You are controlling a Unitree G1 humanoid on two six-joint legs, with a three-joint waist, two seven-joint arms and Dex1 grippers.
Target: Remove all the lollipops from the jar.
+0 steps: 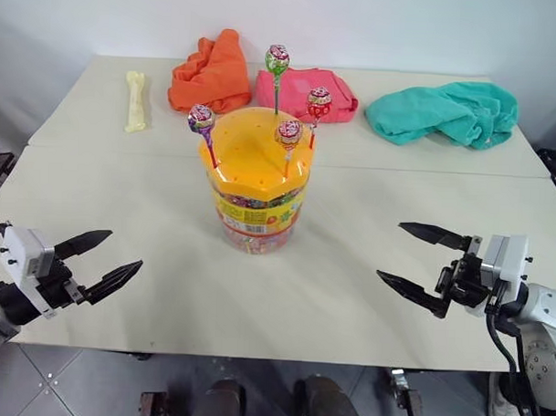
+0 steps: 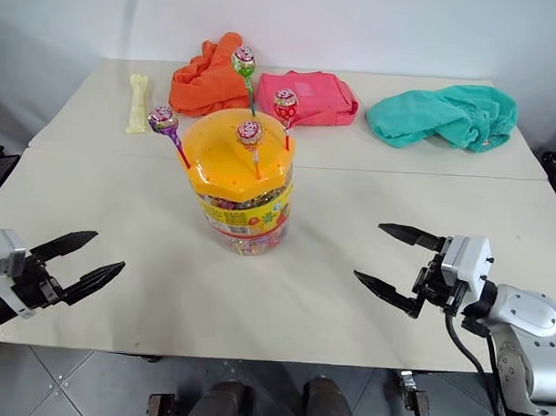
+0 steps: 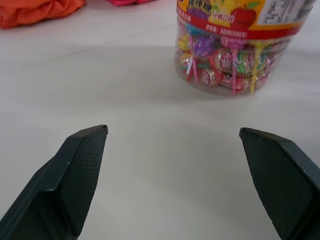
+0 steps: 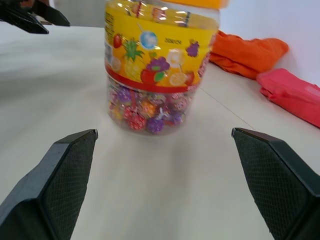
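The wide clear plastic jar (image 1: 259,184) with its domed orange lid and yellow label stands upright near the middle of the pale table (image 1: 123,212), and four wrapped lollipops are stuck by their thin sticks into holes in that lid: a purple-wrapped one (image 1: 201,119) leaning out on the robot's left, a green-and-pink one (image 1: 277,59) standing tallest at the back, a red-and-white one (image 1: 319,103) on the right and a pink one (image 1: 289,132) at the front. None is out yet.

The left claw (image 1: 110,255) and the right claw (image 1: 421,258) hang level on either side, well apart from the jar, each with its two black fingers spread wide and holding nothing.

The sticks look like the trouble to me. They are thin and close together, so a wide-open claw reaching for one could knock its neighbour or bend it. The jar seems light and tall; a sideways pull on a tight stick might tip or drag it unless the other claw steadies it. The leaning purple one could also slip free and roll toward the table edge.
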